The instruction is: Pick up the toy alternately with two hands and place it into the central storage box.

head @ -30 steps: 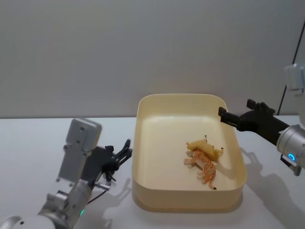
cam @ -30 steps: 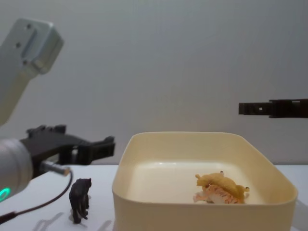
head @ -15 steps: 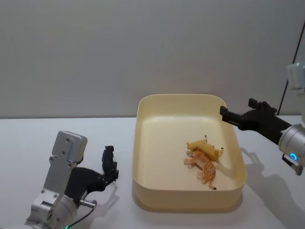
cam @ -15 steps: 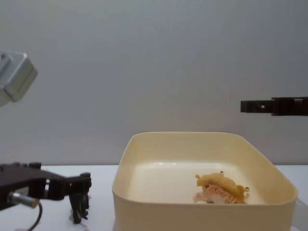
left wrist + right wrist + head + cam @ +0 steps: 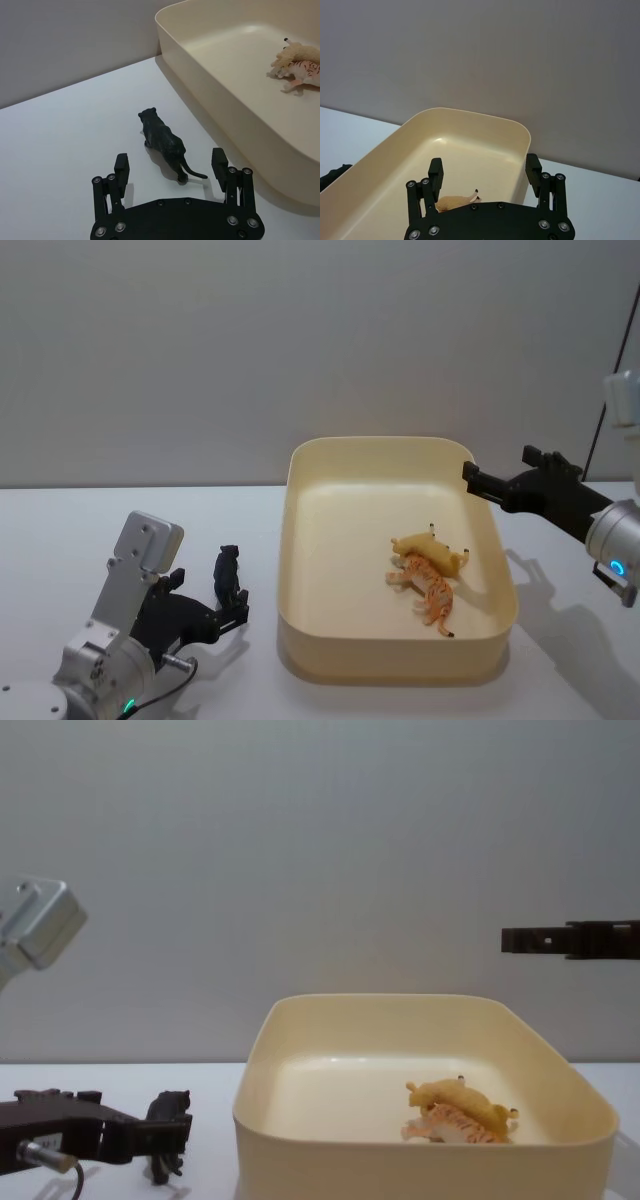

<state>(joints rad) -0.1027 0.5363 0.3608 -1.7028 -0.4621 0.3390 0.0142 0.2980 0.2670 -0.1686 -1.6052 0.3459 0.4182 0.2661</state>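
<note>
A black panther toy [image 5: 161, 137] stands upright on the white table, just left of the central storage box [image 5: 300, 540]. My left gripper [image 5: 170, 164] is low over the table, open, with its fingers either side of the toy's tail end and not touching it. From the head view the toy [image 5: 229, 576] sits just beyond that gripper [image 5: 232, 616]. My right gripper [image 5: 471, 478] hovers open over the box's far right corner, holding nothing. In the right wrist view the gripper [image 5: 484, 167] looks down into the box [image 5: 470, 114].
Inside the box lie a yellow lion [image 5: 430, 550] and an orange striped tiger [image 5: 432, 596], side by side toward the right. The box's left wall [image 5: 220, 95] runs close beside the panther. White tabletop stretches left of the toy.
My left arm has dropped from above the table down to toy height and brought its open fingers up behind the panther. The right gripper has barely shifted.
</note>
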